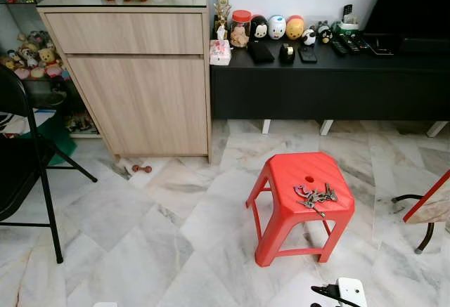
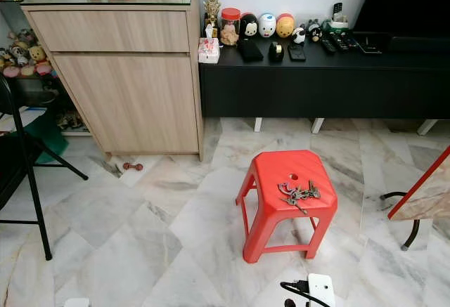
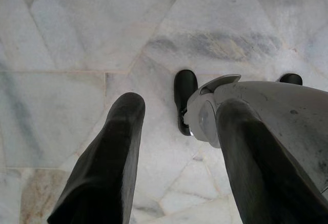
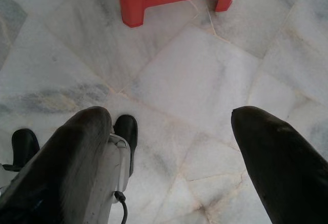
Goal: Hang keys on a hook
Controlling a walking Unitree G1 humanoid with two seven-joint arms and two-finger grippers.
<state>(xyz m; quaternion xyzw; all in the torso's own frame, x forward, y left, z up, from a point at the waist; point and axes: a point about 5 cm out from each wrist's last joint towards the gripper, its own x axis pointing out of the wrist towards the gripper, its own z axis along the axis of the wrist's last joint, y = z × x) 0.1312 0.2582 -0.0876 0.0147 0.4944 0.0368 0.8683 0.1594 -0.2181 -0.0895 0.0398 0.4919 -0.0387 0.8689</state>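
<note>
Nearest to me, at the bottom edge of the head view, is a white part of my own right arm with its black cable, just near and right of the red plastic stool point(image 1: 302, 201). On the stool's seat, toward its right near corner and beside the small round hole, rests the bunch of keys point(image 1: 316, 197); nothing holds it. Both my arms hang low beside my legs. My left gripper point(image 3: 174, 157) is spread wide and empty, pointing down at the floor tiles, and my right gripper point(image 4: 169, 157) is even wider apart and empty, with the stool's legs just beyond it. I think the task is at its very start: I must come closer to the stool before any grasp. The first risk is my feet: stepping forward, I could catch the stool's legs and stumble. The second risk is the keys themselves; they are a flat, loose tangle near the seat edge, so a careless pinch may push them off onto the floor, or lift just one key while the others swing. I also see no hook among the wooden cabinet point(image 1: 133, 82) and the black TV bench point(image 1: 323, 82), so I may lose time searching.
</note>
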